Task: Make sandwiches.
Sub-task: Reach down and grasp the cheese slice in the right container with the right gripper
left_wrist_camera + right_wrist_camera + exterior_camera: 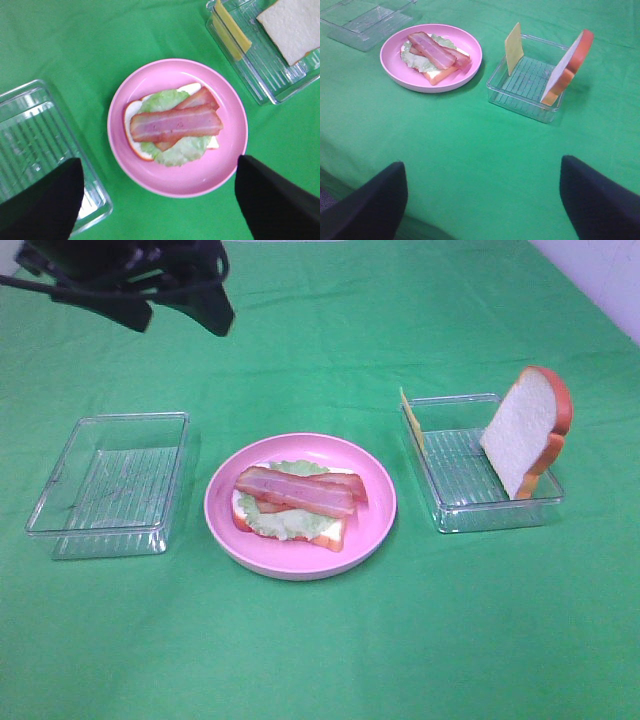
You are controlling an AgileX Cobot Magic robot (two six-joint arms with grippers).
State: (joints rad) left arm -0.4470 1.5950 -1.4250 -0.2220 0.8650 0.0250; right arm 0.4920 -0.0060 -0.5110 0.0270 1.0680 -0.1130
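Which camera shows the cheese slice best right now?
Right wrist: the cheese slice shows its full yellow face, standing against a wall of the clear tray. Exterior high shows it nearly edge-on; left wrist sees only a narrow strip from above.

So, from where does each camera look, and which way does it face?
Exterior high: mounted high, facing down at the table; a dark arm shows top left.
Left wrist: above the pink plate, looking nearly straight down; open left gripper frames it.
Right wrist: lower, slanting toward the bread tray; open right gripper shows.
Shared: all see the half-built sandwich.
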